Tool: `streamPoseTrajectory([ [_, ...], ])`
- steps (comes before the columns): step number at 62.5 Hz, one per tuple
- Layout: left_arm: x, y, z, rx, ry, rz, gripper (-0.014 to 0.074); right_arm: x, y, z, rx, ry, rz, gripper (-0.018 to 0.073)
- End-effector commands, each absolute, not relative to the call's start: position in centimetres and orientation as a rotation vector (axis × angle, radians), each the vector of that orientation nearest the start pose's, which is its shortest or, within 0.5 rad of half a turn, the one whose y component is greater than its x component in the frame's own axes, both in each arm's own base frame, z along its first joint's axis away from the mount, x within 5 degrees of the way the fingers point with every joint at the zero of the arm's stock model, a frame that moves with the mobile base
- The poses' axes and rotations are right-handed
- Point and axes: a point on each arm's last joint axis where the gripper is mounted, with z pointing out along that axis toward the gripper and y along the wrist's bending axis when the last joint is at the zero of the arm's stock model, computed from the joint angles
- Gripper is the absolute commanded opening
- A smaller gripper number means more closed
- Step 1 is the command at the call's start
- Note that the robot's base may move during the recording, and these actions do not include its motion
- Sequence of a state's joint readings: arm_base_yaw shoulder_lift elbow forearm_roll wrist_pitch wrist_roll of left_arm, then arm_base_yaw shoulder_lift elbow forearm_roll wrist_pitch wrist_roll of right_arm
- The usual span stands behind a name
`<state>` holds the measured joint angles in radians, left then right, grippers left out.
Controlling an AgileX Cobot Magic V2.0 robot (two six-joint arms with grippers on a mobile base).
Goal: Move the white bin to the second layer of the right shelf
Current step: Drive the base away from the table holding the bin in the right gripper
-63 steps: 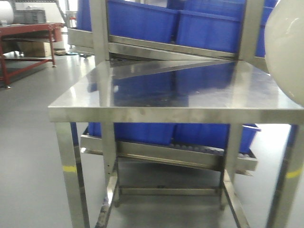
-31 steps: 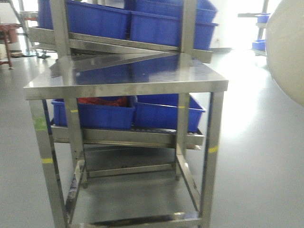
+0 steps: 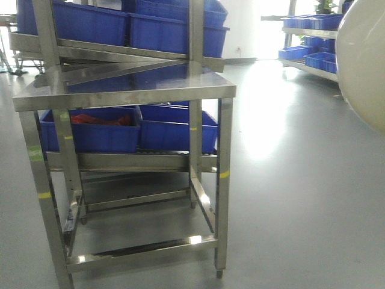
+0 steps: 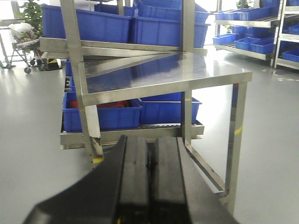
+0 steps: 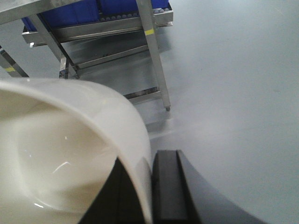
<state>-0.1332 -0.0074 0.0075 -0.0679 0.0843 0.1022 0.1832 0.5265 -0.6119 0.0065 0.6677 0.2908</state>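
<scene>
— Seeing the steel surface (image 3: 120, 90) further toward 9 o'clock in the front view than a second ago, with the flow rack (image 3: 120, 161) behind it.
— Noting a far rack (image 3: 301, 31) now at 1 o'clock. Where to find the white bin (image 3: 364, 66)?
— Up at 3 o'clock, well apart from both racks, pinched by its wall between the right jaws.
— Blue crates (image 3: 90, 135)?
— Sitting on the flow rack.
— Left jaws?
— Pressed together.

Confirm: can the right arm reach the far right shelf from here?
Probably not. The right gripper holds the white bin, but the right shelf stands well off across the floor. Nothing blocks the way; driving closer looks needed.
</scene>
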Motion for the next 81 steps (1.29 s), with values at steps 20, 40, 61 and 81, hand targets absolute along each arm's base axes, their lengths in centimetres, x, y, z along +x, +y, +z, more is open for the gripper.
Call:
streamPoseTrajectory([
  [20, 5.59, -0.77, 19.94, 0.122, 1.502, -0.089, 0.0085, 10.14, 1.84, 33.66, 0.118, 1.959, 0.317, 0.0056],
  [40, 5.59, -0.77, 19.94, 0.122, 1.502, -0.089, 0.0085, 10.14, 1.84, 33.66, 0.118, 1.959, 0.317, 0.0056],
  [61, 5.59, -0.77, 19.94, 0.122, 1.502, -0.089, 0.0085, 10.14, 1.84, 33.66, 0.118, 1.959, 0.317, 0.0056],
  [81, 5.59, -0.77, 19.94, 0.122, 1.502, -0.089, 0.0085, 10.14, 1.84, 33.66, 0.118, 1.959, 0.317, 0.0056],
])
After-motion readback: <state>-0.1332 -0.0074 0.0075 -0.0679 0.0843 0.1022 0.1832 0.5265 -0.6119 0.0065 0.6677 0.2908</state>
